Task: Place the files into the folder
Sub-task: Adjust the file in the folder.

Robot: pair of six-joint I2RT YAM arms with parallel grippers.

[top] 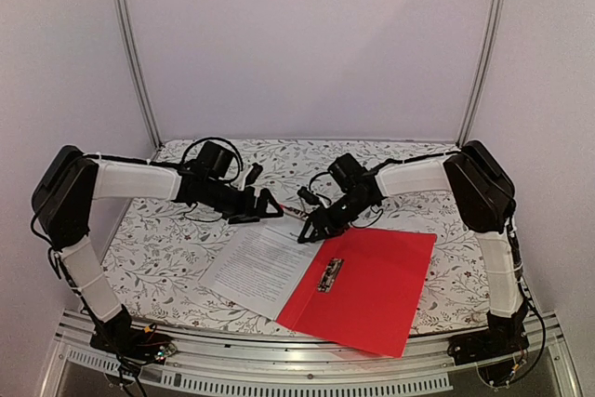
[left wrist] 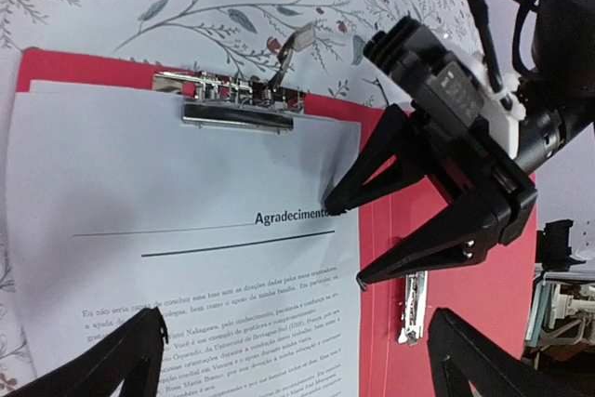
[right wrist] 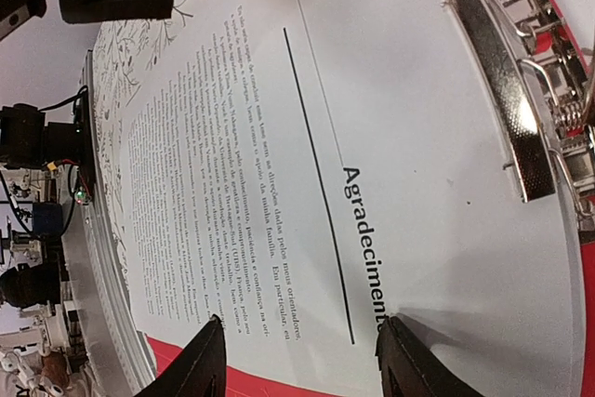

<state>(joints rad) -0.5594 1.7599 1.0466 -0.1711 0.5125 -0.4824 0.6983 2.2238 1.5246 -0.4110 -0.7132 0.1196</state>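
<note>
Two grippers, one folder, two clips, and as far as I can count one printed page of files on top. Can't tell if more sheets sit under it.

The folder is red plastic, lying flat and open near the front middle of the floral cloth. The files are white, packed with small black text under a bold heading starting "Agradecim", with ruled lines next to it. They lie on the folder's left half. In the left wrist view, red peeks out along the page's top and right edges.

The left gripper hovers above the files with its fingers spread wide and nothing in them. The right gripper is about half open, tips down at the right edge of the page beside the heading. Nothing is pinched between them, and I can't tell if they actually press on the paper.

View differences:
- **Overhead:** only clearly shows the second clip, out on the bare red half.
- **Left wrist:** catches that one too, plus the top clip, whose bar sits across the page's top edge with its lever sticking up.
- **Right wrist:** gets the top clip close up, shiny and dimpled, with the heading running sideways.
</note>
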